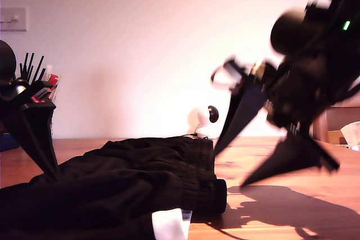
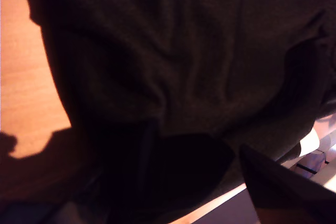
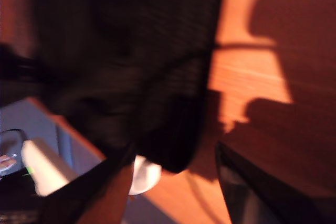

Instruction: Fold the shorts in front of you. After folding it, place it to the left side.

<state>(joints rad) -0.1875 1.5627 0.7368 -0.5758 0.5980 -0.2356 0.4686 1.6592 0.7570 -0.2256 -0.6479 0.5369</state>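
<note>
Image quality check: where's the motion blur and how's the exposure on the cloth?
Exterior view: arm at its right is motion-smeared; the shorts near-black, hard shadow on the table. Second wrist view: blurred throughout. First wrist view: sharper, fabric underexposed, wood blown out.

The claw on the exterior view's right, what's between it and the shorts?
Nothing but bare table between that open claw and the shorts, in the exterior view.

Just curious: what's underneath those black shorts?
The shorts lie on a wooden table, bare wood showing around them. Whatever else might be beneath is covered by the fabric.
</note>
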